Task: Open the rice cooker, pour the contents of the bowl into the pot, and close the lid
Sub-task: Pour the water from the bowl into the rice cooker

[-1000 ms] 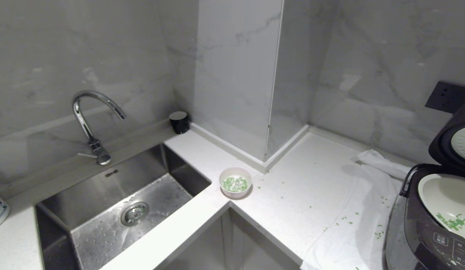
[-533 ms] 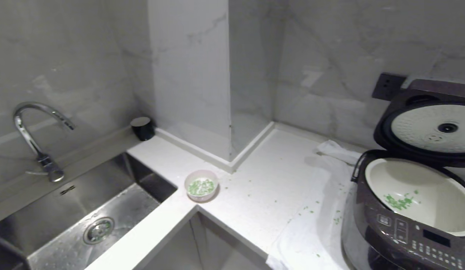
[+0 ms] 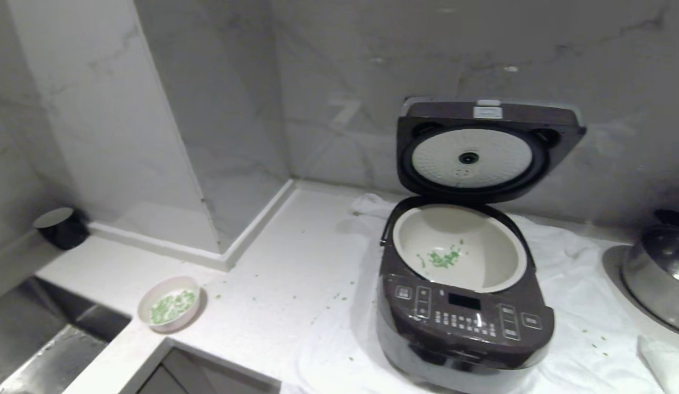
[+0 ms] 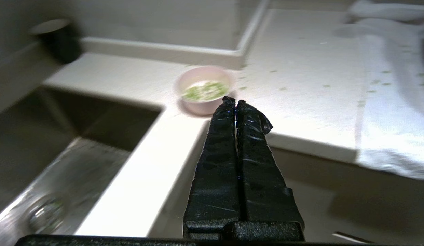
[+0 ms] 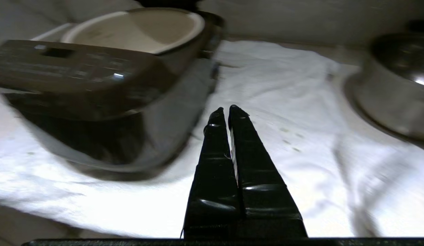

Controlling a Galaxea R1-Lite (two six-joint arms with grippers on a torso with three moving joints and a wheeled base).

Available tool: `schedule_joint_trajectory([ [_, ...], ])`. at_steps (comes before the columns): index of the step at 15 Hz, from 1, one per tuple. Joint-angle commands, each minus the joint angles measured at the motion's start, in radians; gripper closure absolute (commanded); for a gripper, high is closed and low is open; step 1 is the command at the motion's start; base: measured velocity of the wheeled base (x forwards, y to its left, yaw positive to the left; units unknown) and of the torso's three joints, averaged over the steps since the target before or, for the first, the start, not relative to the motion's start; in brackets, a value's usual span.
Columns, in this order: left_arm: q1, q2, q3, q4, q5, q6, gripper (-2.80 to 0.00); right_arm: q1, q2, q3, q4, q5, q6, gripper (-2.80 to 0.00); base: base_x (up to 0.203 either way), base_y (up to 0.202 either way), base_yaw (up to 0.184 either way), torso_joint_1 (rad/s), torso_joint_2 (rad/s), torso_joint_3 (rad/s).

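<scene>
The bowl (image 4: 205, 89) with its green contents (image 4: 205, 91) sits on the table (image 3: 273, 306) edge directly ahead of the left gripper (image 4: 236, 102), its jaws pressed shut and empty, while the right gripper (image 5: 228, 111), likewise shut and empty, faces the cloth to the right of the open rice cooker (image 3: 465, 306).

The rice cooker (image 3: 462, 306) sits on a cloth (image 3: 563, 306) at the desk's (image 3: 273, 290) three o'clock side. The bowl (image 3: 169, 310) stands at eight o'clock, well apart from it. A steel pan (image 3: 659, 273) lies at the cooker's three o'clock.
</scene>
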Motion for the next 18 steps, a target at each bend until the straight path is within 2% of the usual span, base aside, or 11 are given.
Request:
schedule_joint_trajectory([
  [1, 0.000, 0.001, 0.000, 0.001, -0.001, 0.001, 0.00, 0.000, 0.000, 0.000, -0.001, -0.001, 0.000, 0.00, 0.000, 0.010, -0.176, 0.007, 0.00, -0.002],
  [8, 0.000, 0.001, 0.001, 0.001, 0.001, -0.010, 0.00, 0.000, 0.000, 0.001, -0.001, -0.001, 0.000, 0.00, 0.002, 0.008, -0.158, 0.005, 0.00, 0.003],
  [14, 0.000, 0.001, 0.000, 0.001, 0.004, -0.021, 0.00, 0.000, 0.000, 0.001, -0.001, -0.001, 0.000, 0.00, 0.011, 0.000, -0.001, -0.001, 0.00, 0.000],
  [18, 0.000, 0.001, 0.000, -0.001, 0.008, -0.068, 0.00, 0.000, 0.000, 0.001, -0.001, -0.001, 0.000, 0.00, 0.174, 0.000, 0.000, 0.008, 0.00, 0.003],
])
